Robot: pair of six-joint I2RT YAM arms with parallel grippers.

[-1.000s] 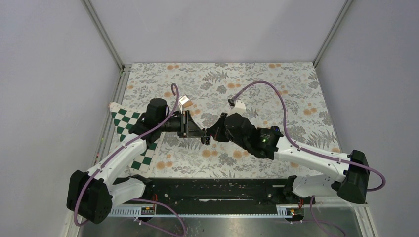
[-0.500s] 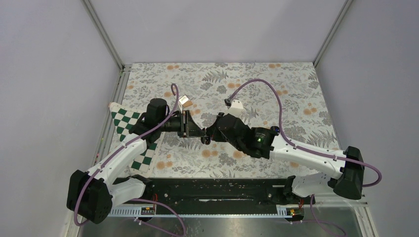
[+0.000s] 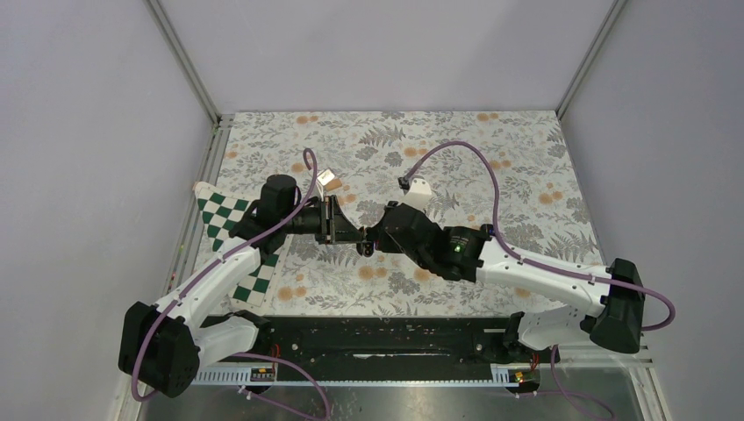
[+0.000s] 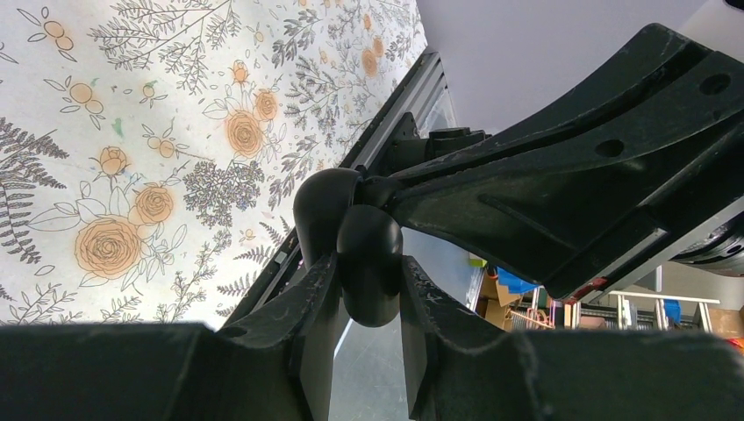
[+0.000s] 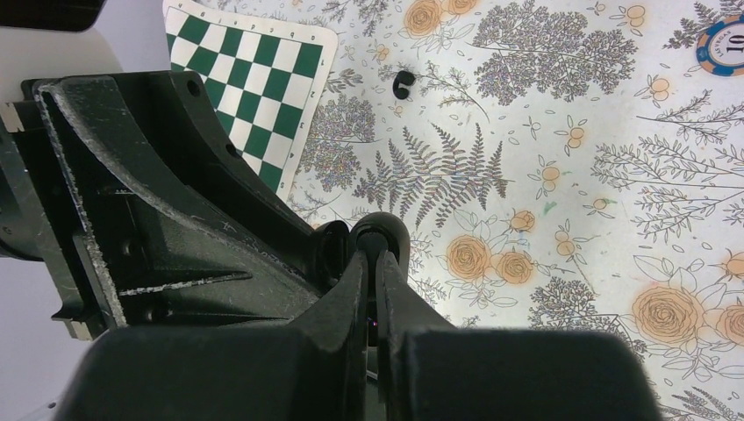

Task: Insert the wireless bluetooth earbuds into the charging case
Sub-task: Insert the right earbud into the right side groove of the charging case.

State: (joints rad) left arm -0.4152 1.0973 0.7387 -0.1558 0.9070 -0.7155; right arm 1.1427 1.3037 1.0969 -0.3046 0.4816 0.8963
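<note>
1. Writing: the only legible mark is "10" on a blue, orange and white chip point(image 5: 725, 42) at the top right corner of the right wrist view. The smaller letters around its rim are too fine to read. No brand name shows on the arms or on the black parts.
2. The left end effector point(image 4: 365, 294) is clamped on the charging case point(image 4: 368, 246). Its two scuffed black fingers point(image 4: 309, 307) press the smooth black pebble from either side, with the case's rounded end standing out past the tips.
3. A rounded black part point(image 4: 323, 206) sits touching the case on its left. I cannot tell whether it belongs to the case.
4. The right end effector point(image 5: 370, 263) is closed, its fingers pressed together with only a thin seam between them. Its tips meet the case held by the other arm. Whether anything is pinched in that seam cannot be seen.
5. In the top view the two end effectors meet tip to tip above the middle of the floral surface point(image 3: 491, 149), so the case is held up there between them, off the surface.
6. One earbud point(image 5: 404, 83), a tiny black bud, lies on the surface near the edge of the green and white checkered mat point(image 5: 263, 61), apart from both end effectors.
</note>
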